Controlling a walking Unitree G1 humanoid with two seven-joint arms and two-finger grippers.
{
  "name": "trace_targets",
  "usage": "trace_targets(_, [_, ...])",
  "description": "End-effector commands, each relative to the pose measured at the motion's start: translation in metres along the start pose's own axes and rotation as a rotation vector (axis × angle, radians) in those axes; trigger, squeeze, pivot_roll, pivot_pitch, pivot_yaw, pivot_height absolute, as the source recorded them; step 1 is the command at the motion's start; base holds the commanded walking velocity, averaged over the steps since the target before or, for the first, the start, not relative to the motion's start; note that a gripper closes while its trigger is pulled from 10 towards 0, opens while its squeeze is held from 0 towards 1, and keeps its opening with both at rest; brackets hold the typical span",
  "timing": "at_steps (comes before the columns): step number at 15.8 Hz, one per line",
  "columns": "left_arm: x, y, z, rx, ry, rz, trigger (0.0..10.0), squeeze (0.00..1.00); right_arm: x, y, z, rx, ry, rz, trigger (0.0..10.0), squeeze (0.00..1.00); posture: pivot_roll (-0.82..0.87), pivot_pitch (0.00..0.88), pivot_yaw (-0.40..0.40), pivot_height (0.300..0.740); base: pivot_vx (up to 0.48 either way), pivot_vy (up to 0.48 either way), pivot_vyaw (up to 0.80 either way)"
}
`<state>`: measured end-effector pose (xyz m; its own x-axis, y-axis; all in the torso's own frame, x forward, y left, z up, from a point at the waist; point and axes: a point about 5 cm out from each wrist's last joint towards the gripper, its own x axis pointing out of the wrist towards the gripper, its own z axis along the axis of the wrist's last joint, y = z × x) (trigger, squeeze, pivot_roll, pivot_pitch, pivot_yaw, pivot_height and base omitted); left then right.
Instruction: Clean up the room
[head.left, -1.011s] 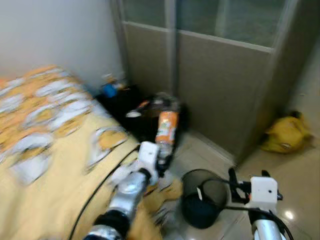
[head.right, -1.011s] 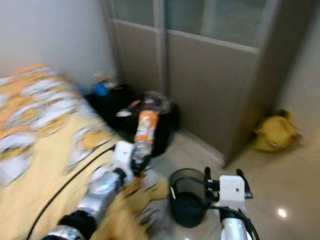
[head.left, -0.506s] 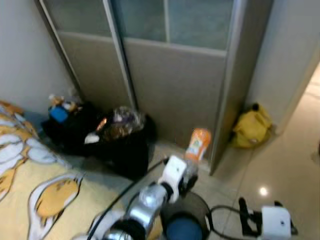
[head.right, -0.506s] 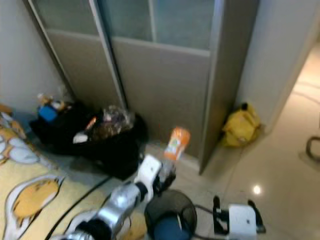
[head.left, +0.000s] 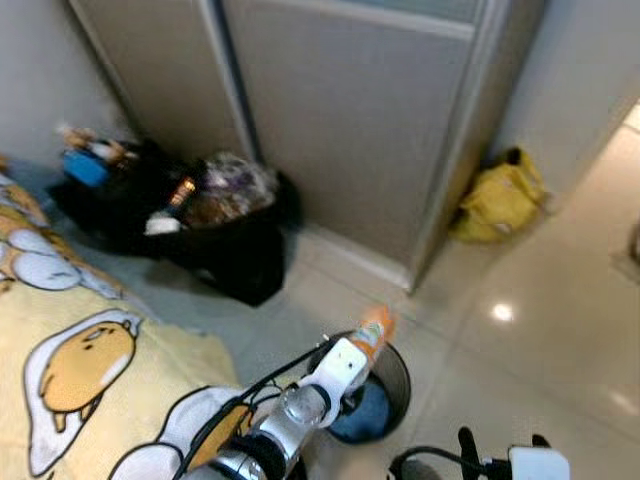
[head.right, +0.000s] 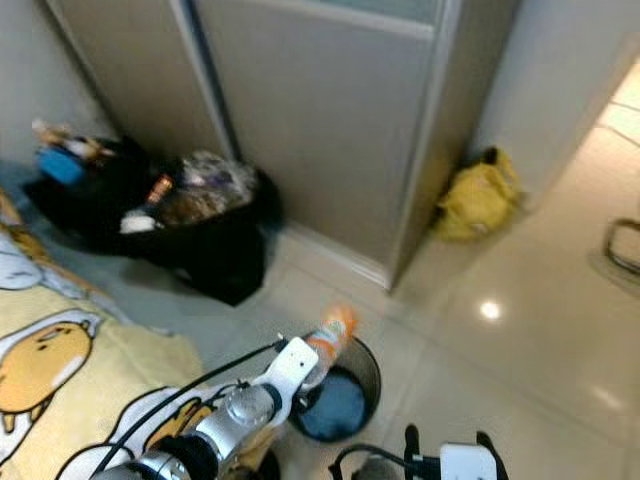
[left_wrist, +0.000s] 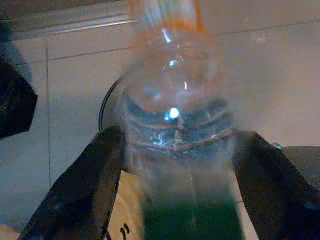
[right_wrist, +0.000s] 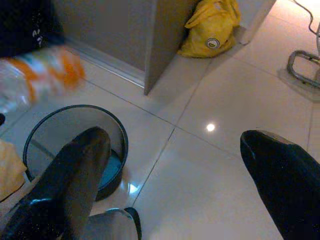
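- The left tool (left_wrist: 175, 165) is clamped on a clear bottle (head.left: 370, 332) with an orange label, above the black wire bin (head.right: 362, 362).
- The right tool (right_wrist: 172, 160) hangs low, its fingers spread apart.

Orange-labelled clear bottle (head.left: 371, 331), black mesh bin (head.left: 396, 372), yellow bag (head.left: 499, 197).

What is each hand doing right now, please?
Left hand: closed on the plastic bottle, held over the black bin.
Right hand: open, holding nothing.
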<state>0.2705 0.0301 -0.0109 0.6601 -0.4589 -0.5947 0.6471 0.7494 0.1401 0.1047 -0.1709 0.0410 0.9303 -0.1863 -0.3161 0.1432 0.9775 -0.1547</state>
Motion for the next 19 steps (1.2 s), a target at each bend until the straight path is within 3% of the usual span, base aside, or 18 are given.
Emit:
trace_targets(1, [0.011, -0.029, 0.058, -0.023, -0.141, -0.072, 10.0, 1.0, -0.002, 0.003, 0.002, 0.006, 0.005, 0.009, 10.0, 0.0, -0.3, 0.267, 0.119, 0.74, 0.0, 0.0, 0.0])
trace_targets(3, [0.011, -0.026, 0.063, 0.029, -0.158, -0.062, 10.0, 1.0, 0.004, 0.003, 0.004, -0.004, -0.003, 0.016, 10.0, 0.0, -0.29, 0.241, 0.11, 0.74, 0.0, 0.0, 0.0])
trace_targets(4, [0.011, -0.02, 0.064, 0.02, -0.162, -0.042, 10.0, 0.0, 0.009, 0.001, 0.006, -0.01, -0.013, 0.018, 10.0, 0.0, -0.28, 0.214, 0.109, 0.74, 0.0, 0.0, 0.0])
trace_targets(5, [0.007, 0.0, 0.055, -0.098, -0.189, -0.017, 10.0, 0.0, 0.027, -0.001, 0.016, -0.008, -0.063, 0.018, 10.0, 0.0, -0.23, 0.144, 0.108, 0.74, 0.0, 0.0, 0.0])
trace_targets(6, [0.005, 0.004, 0.052, -0.118, -0.197, -0.015, 10.0, 0.0, 0.031, -0.001, 0.018, -0.005, -0.072, 0.019, 10.0, 0.0, -0.23, 0.144, 0.108, 0.74, 0.0, 0.0, 0.0])
trace_targets(7, [-0.016, 0.032, 0.028, -0.188, -0.334, 0.011, 10.0, 0.0, 0.054, -0.002, 0.03, 0.019, -0.131, 0.011, 10.0, 0.0, -0.13, 0.0, 0.114, 0.74, 0.0, 0.0, 0.0])
trace_targets(8, [-0.05, 0.07, 0.024, -0.244, -0.483, 0.122, 10.0, 0.0, 0.078, -0.006, 0.039, 0.039, -0.168, 0.005, 10.0, 0.0, -0.01, 0.0, 0.092, 0.74, 0.0, 0.0, 0.0])
trace_targets(9, [-0.077, 0.09, 0.041, -0.254, -0.613, 0.203, 10.0, 0.0, 0.091, -0.008, 0.042, 0.049, -0.174, 0.005, 10.0, 0.0, 0.03, 0.0, 0.075, 0.74, 0.0, 0.0, 0.73])
trace_targets(10, [-0.095, 0.096, 0.065, -0.215, -0.744, 0.256, 10.0, 0.0, 0.106, -0.006, 0.044, 0.048, -0.168, 0.039, 10.0, 0.0, 0.1, 0.0, 0.019, 0.74, 0.0, 0.0, 0.69])
trace_targets(11, [-0.093, 0.099, 0.067, -0.202, -0.759, 0.291, 10.0, 0.0, 0.116, -0.002, 0.048, 0.04, -0.17, 0.071, 10.0, 0.0, 0.13, 0.0, -0.003, 0.74, 0.0, 0.0, 0.68])
trace_targets(13, [-0.077, 0.101, 0.059, -0.264, -0.688, 0.346, 10.0, 0.0, 0.145, 0.005, 0.067, 0.004, -0.203, 0.154, 10.0, 0.0, 0.18, 0.0, -0.051, 0.74, 0.0, 0.345, 0.66])
trace_targets(14, [-0.081, 0.1, 0.06, -0.276, -0.661, 0.339, 10.0, 0.0, 0.151, 0.007, 0.07, 0.004, -0.211, 0.172, 10.0, 0.0, 0.18, 0.0, -0.048, 0.74, 0.0, 0.435, 0.63])
trace_targets(18, [-0.078, 0.096, 0.065, -0.267, -0.66, 0.315, 10.0, 0.0, 0.151, 0.013, 0.065, 0.016, -0.223, 0.187, 10.0, 0.0, 0.14, 0.0, -0.002, 0.74, 0.0, 0.442, 0.61])
trace_targets(19, [-0.077, 0.102, 0.061, -0.28, -0.598, 0.357, 10.0, 0.0, 0.15, 0.014, 0.062, 0.026, -0.225, 0.187, 10.0, 0.0, 0.13, 0.0, 0.012, 0.74, 0.0, 0.0, 0.61])
